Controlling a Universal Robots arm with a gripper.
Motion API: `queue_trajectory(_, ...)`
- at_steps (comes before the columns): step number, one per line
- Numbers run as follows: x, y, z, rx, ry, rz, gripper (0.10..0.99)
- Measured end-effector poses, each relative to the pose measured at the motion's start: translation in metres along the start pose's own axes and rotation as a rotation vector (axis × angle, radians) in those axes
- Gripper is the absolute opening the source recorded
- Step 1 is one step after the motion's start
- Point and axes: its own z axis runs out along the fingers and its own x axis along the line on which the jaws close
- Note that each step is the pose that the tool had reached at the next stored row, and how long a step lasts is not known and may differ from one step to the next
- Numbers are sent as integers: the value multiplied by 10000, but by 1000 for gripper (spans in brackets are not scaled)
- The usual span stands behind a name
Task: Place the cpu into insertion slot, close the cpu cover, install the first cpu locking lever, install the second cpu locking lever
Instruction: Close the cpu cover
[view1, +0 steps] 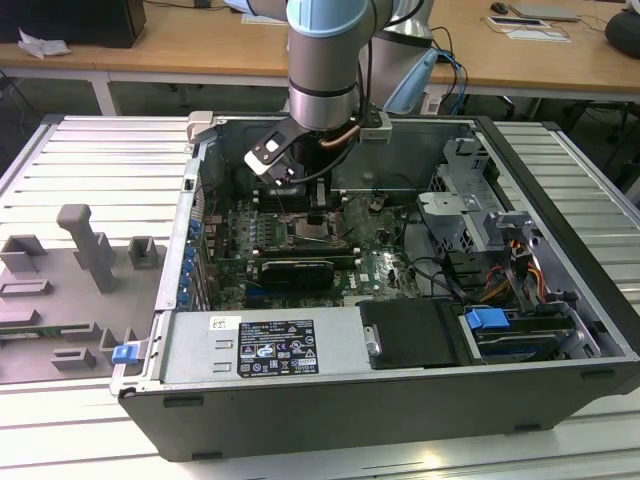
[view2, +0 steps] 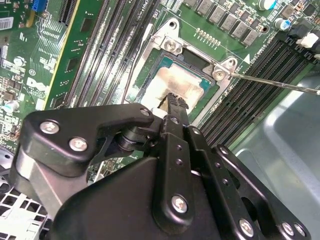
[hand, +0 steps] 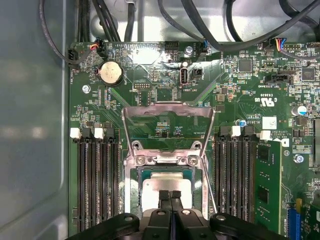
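The cpu (hand: 167, 184), a pale metal square, lies flat in the insertion slot (hand: 165, 160) on the green board. In both wrist views my gripper (hand: 170, 194) hovers right over the chip's middle, its two black fingers pressed together with nothing between them. The second wrist view shows the fingertips (view2: 173, 101) at or just above the cpu (view2: 182, 80). The cpu cover (hand: 167, 107) stands raised on its hinge, away from the socket. A thin locking lever (view2: 280, 84) sticks out sideways, unlatched. In the exterior view the gripper (view1: 313, 215) reaches down into the open computer case.
Long black memory slots (hand: 97, 185) flank the socket on both sides. A black card (view1: 295, 270) lies just in front of the socket. The power supply (view1: 260, 345), drive cage (view1: 470, 210) and cables (view1: 440, 275) crowd the case. Grey fixture blocks (view1: 85, 245) stand outside it.
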Motion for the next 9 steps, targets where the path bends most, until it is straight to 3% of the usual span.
queue_trajectory(9,0,1,-28,0,0,0,106)
